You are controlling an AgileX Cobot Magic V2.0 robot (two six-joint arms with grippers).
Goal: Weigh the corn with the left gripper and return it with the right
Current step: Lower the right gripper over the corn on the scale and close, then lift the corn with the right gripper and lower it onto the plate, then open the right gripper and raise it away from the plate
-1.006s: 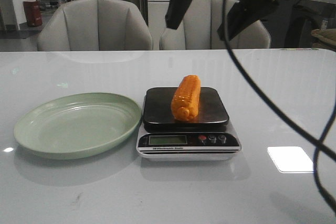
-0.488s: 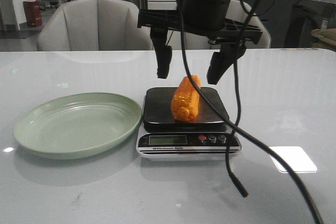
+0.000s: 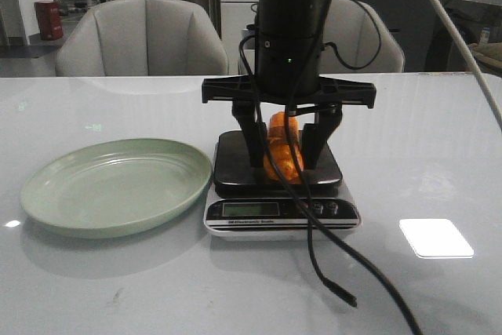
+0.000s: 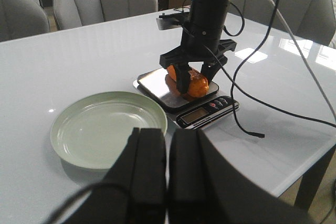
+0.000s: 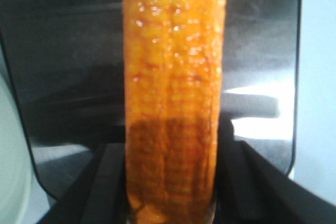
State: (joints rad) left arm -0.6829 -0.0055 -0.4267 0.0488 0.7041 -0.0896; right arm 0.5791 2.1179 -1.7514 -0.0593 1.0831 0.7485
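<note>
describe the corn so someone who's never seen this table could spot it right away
On the white table, right of the green plate, sits a scale. The corn lies on its black platform, between the right gripper fingers. It is the only orange thing.

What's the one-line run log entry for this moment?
phase: return pickup | right gripper: open, fingers straddling corn on scale | left gripper: shut, empty | plate: empty

orange corn, pale green plate, seemingly black pincer
</note>
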